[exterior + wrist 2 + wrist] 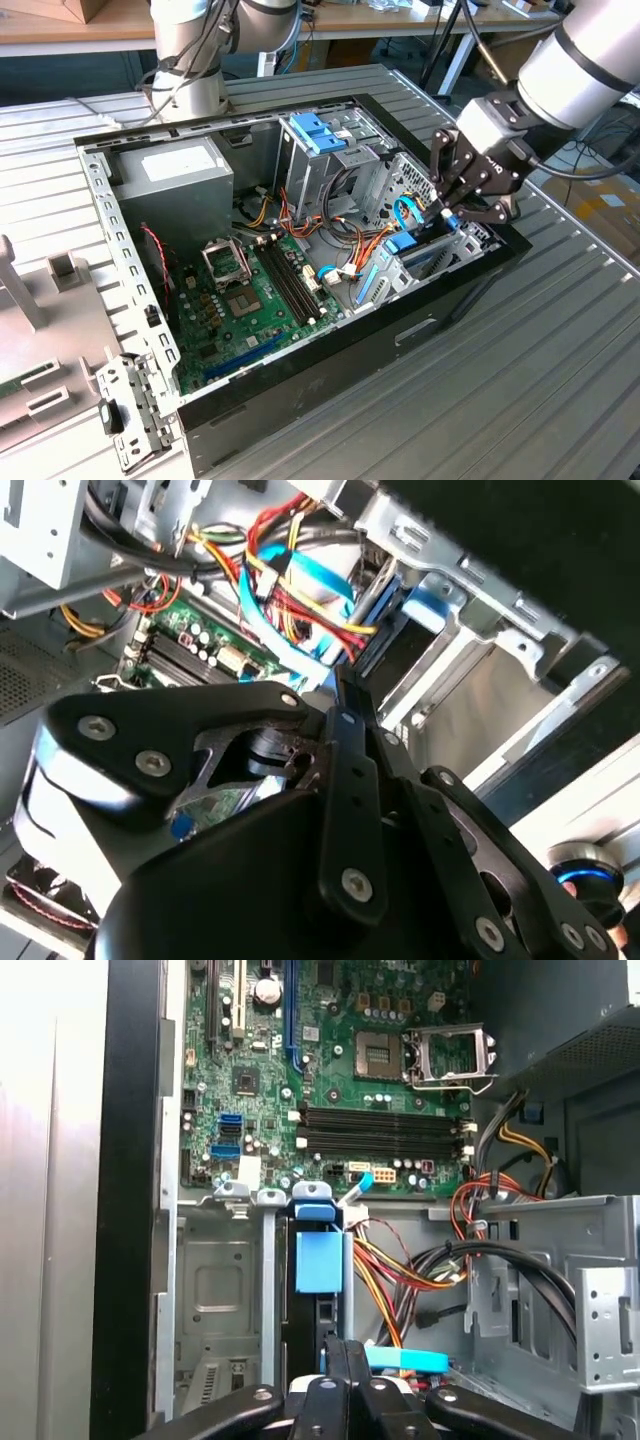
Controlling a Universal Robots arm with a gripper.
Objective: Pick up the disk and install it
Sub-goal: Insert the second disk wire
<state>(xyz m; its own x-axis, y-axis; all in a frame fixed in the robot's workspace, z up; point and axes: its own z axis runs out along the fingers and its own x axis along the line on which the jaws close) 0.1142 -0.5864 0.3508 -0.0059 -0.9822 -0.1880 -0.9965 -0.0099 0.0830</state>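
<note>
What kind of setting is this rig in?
Likely a robotics lab or assembly test bench: an open computer case on a ribbed metal table, workbenches behind, and the gripper reaching into the drive bay.

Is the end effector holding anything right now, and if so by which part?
The end effector sits over the disk standing in its bay, at the disk's upper edge. Whether it actually grips that edge cannot be told.

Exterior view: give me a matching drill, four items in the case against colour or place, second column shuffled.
Column 1
1. power supply
2. motherboard
3. hand
4. latch

Column 2
A. green, on the case floor
B. grey box with a white sticker
C. blue, on top of the metal cage
D. black, over the bay at the exterior view's right

Pairs: 1-B, 2-A, 3-D, 4-C
</note>
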